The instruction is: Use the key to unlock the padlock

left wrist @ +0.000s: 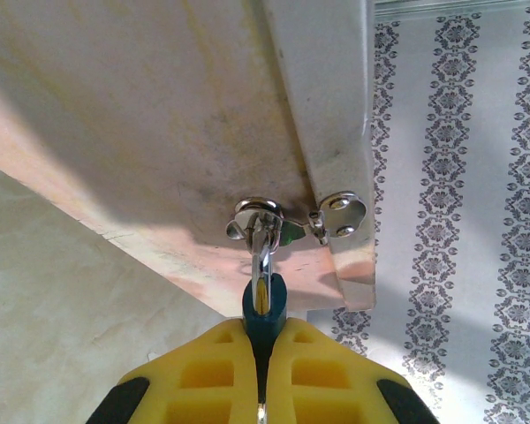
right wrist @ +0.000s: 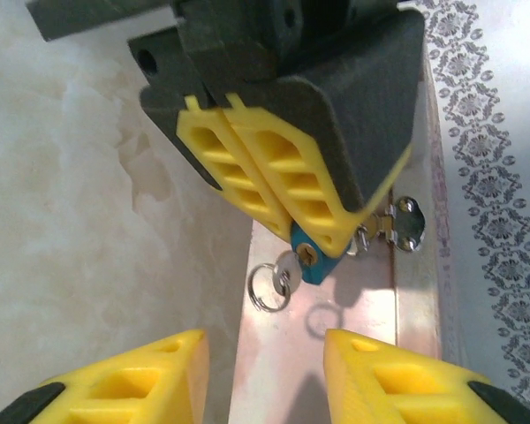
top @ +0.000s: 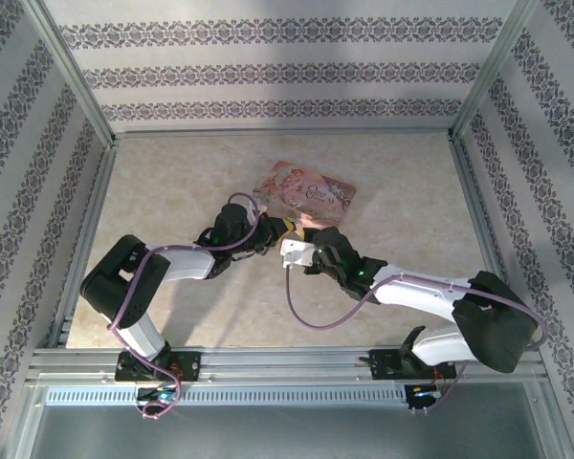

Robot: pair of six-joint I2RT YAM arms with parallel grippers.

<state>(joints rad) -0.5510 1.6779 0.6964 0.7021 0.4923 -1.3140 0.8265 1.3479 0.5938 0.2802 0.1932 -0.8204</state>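
The padlock (left wrist: pixel 263 309) is a small teal body with a silvery shackle hooked through the clasp (left wrist: pixel 258 221) of the flat pink box (top: pixel 306 191). My left gripper (left wrist: pixel 263 334) is shut on the padlock's body, its yellow fingers (right wrist: pixel 274 177) pressed on both sides. In the right wrist view the padlock's (right wrist: pixel 316 263) brass keyhole faces the camera. The key (right wrist: pixel 285 265) sits in the keyhole, and its ring (right wrist: pixel 267 288) hangs just left of the lock. My right gripper (right wrist: pixel 265 362) stands open a short way below the key, with nothing between its fingers.
The box lies on the pale marbled table (top: pixel 172 191), and a silvery hasp plate (right wrist: pixel 408 221) is screwed to it beside the padlock. Patterned walls and metal frame rails (top: pixel 86 105) close in the table on three sides.
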